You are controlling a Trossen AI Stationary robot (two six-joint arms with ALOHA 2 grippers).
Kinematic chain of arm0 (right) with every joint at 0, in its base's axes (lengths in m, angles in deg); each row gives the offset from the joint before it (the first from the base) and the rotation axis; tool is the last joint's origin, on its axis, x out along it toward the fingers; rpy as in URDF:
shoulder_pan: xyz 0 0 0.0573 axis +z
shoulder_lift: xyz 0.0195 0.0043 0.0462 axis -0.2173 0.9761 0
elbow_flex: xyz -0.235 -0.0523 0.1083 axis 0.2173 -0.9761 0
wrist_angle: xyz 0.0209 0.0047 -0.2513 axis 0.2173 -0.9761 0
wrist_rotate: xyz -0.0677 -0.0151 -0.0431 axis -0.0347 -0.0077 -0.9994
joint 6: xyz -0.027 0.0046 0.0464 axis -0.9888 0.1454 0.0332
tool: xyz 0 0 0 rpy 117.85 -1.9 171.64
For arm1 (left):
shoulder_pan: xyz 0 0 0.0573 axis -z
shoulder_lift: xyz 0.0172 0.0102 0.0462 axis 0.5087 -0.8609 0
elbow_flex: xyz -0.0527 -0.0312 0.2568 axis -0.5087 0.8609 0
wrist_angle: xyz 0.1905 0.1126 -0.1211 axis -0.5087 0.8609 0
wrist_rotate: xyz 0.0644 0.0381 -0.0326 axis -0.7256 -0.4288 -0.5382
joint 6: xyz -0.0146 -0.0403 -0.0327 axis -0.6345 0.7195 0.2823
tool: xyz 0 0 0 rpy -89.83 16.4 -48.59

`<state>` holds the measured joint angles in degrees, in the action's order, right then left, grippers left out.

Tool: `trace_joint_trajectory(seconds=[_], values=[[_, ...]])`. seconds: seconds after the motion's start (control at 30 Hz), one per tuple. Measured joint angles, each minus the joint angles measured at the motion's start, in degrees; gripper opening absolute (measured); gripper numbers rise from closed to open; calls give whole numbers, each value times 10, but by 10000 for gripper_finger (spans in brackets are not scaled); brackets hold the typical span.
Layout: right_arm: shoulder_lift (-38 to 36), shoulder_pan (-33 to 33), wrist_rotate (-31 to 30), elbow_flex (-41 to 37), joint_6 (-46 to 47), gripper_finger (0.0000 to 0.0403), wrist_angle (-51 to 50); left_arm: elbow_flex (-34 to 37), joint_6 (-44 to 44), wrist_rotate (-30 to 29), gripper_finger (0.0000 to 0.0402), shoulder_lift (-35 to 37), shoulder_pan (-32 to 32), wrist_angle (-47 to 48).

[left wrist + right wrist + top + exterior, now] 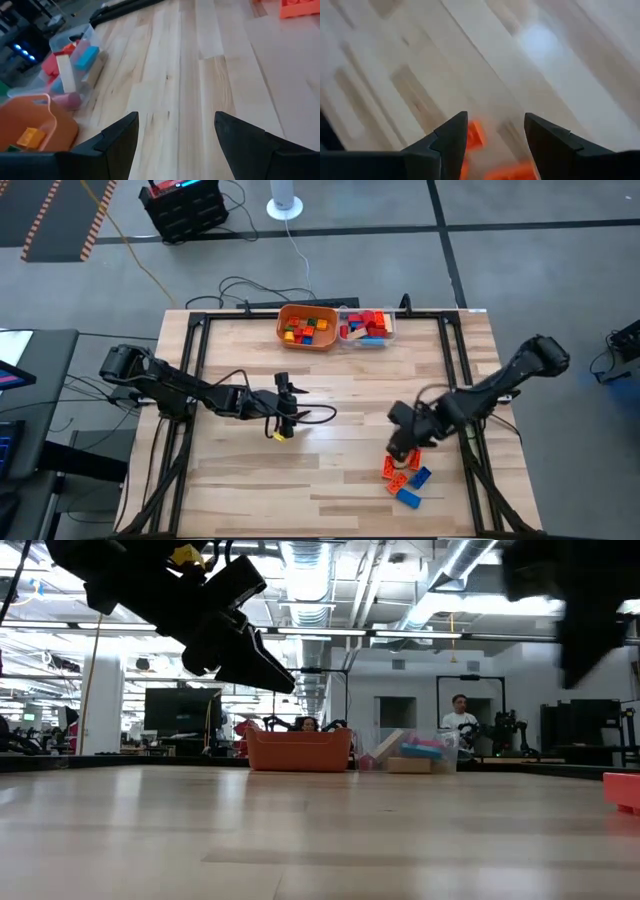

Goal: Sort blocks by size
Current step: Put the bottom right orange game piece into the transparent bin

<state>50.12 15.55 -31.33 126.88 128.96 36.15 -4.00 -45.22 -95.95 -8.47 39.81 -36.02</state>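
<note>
Several blocks lie loose on the table near its right near corner: orange ones (393,470) and two blue ones (413,487). One orange block also shows at the low view's right edge (625,790). My right gripper (402,446) is open just above them. In the right wrist view (495,125) an orange block (476,135) shows below the gap between its fingers, untouched. My left gripper (290,412) is open and empty (175,125), raised over the table's middle (250,650). A small yellow piece (280,433) shows at its near side; I cannot tell what it is.
An orange bowl (307,327) with small blocks and a clear container (367,327) with longer blocks stand side by side at the table's far edge. Both also show in the left wrist view, the bowl (30,125) and the container (75,60). Bare wood lies between them and the grippers.
</note>
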Motion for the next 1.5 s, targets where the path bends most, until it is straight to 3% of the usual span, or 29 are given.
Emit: trace_joint_trajectory(seconds=[0.13, 0.23, 0.4, 0.6, 0.67, 1.03, 1.17, 1.27, 1.5], values=[[8, 58, 1, 0, 148, 227, -69, 0, -18, 0, 253, 0, -5, -18], [38, 89, 28, 0, 200, 227, -81, 0, -28, 0, 253, 0, -6, -25], [122, 103, 122, 0, 194, 227, -77, 0, -32, 0, 253, 0, -5, -29], [173, 92, 133, 0, 152, 226, -82, 0, -45, 2, 253, 0, -5, -36], [178, 73, 125, 1, 118, 226, -84, 0, -52, 2, 253, 0, -5, -43], [148, -107, -88, 15, -138, 226, -77, 0, -46, 2, 253, 0, -6, -38], [148, -156, -94, 36, -218, 226, -74, 0, -33, 2, 253, 0, -6, -24], [148, -161, -60, 42, -308, 226, -86, 0, -23, 2, 253, 0, -6, -4], [148, -137, -41, 66, -649, 226, -137, 0, -4, 2, 253, 0, -6, 10]])
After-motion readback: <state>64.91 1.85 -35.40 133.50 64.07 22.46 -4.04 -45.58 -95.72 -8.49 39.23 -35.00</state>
